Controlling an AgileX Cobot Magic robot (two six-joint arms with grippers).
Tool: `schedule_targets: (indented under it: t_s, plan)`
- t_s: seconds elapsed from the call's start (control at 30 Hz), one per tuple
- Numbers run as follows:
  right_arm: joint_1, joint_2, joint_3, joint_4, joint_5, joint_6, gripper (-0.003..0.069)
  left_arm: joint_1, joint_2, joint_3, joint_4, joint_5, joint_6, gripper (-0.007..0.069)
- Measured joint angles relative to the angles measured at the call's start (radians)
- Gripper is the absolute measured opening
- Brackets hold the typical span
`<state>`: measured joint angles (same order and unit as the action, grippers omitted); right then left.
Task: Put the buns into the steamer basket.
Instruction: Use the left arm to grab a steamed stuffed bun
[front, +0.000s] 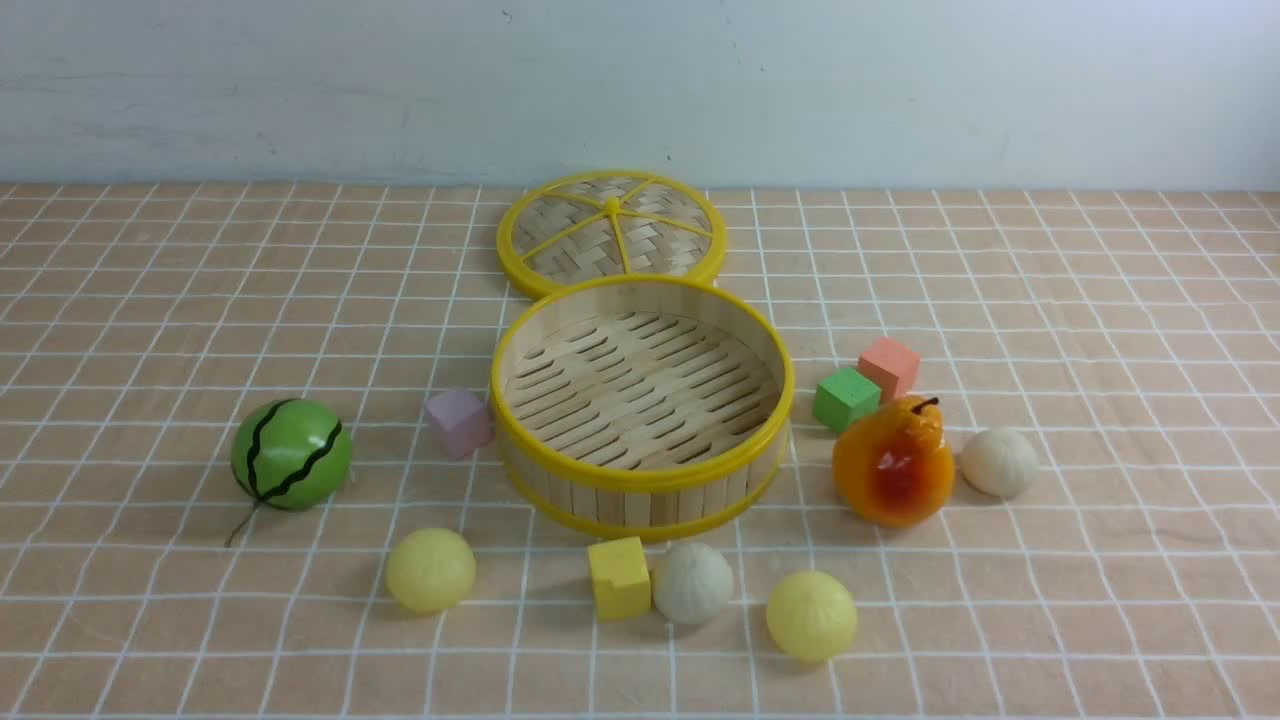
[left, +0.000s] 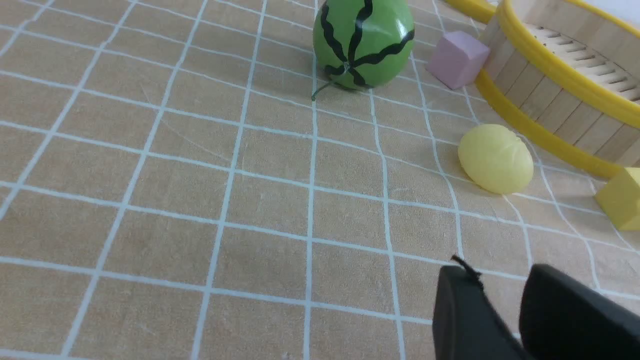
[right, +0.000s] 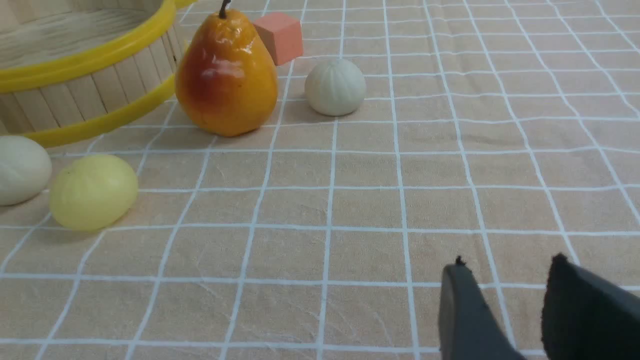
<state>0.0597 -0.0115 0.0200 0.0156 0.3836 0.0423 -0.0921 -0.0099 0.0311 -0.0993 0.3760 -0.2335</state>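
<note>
Lying outside the steamer basket, all four buns rest on the checked cloth. The left yellow bun sits before the basket's left side. The near white bun is just before its front wall (beside a yellow block). The right yellow bun lies before its right side, and the far white bun to its right, past the pear. The left gripper and right gripper hover low over the cloth, jaws parted, apparently holding nothing.
</note>
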Motion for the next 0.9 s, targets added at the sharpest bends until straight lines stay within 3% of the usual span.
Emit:
schedule_targets:
  t_s: [0.63,0.9]
  plan:
    - [0.0,0.0,0.0,0.0,0.0,0.0,0.0241,0.0,0.0,0.0,0.0,-0.012,-0.002,0.0192]
    - [0.0,0.0,0.0,0.0,0.0,0.0,0.0241,0.0,0.0,0.0,-0.383,-0.301,-0.3,0.02]
